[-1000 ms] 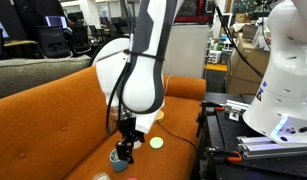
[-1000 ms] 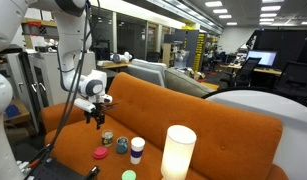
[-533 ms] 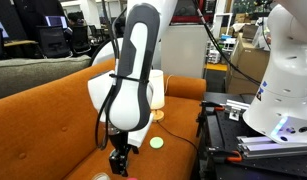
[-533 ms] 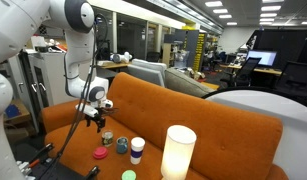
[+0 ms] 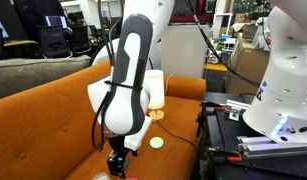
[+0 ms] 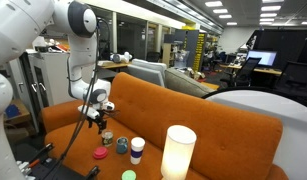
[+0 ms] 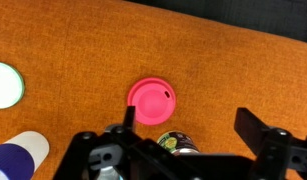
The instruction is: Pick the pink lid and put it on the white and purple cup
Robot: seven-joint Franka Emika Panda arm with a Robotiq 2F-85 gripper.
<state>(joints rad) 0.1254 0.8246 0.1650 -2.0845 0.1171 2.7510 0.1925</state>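
Lowered a little, the open pincer [image 7: 185,125] hovers above the squat cup, pink lid [image 7: 152,102] just ahead.

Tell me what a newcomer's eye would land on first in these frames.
The bright orange sofa fills the scene, with the robot's white arm looming over its seat. In the wrist view the pink lid lies flat on the orange fabric just ahead of the open gripper. A tall white lamp glows in the foreground, beside the white and purple cup.
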